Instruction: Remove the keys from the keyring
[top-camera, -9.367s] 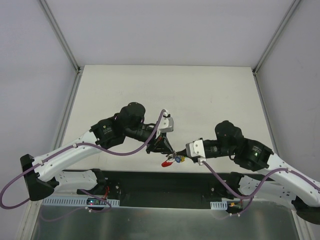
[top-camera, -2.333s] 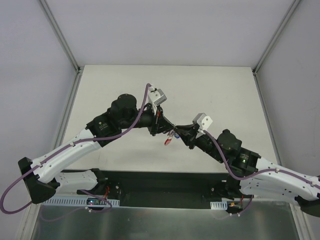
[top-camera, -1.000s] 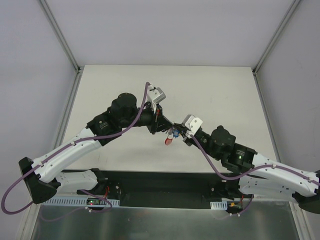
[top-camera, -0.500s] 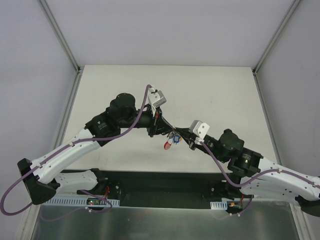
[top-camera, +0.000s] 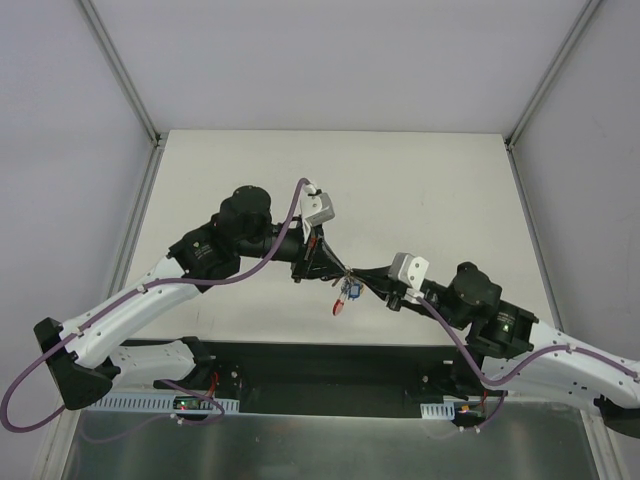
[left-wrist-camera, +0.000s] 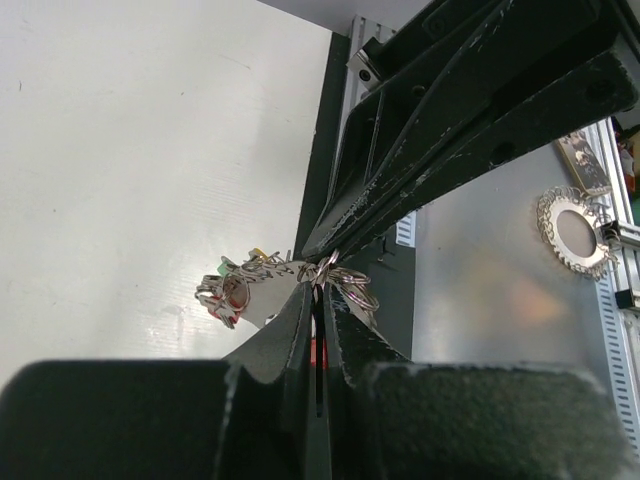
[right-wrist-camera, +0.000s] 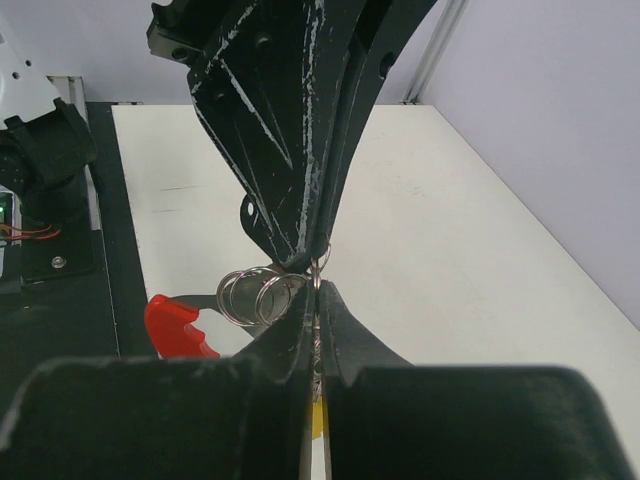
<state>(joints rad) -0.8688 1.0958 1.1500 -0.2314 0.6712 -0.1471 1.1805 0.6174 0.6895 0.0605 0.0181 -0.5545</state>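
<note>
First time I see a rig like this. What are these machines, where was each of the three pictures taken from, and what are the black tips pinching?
Two robot arms stand at the near edge of a white table. The top picture looks down from above; the other two come from cameras on each wrist, looking along its own fingers. The left gripper and right gripper meet tip to tip, both shut on the keyring. The keys, with coloured heads, dangle below it, above the table.

silvery keyring (right-wrist-camera: 262, 287); keys (top-camera: 345, 297) red, blue heads; off-white table (top-camera: 400, 190)
</note>
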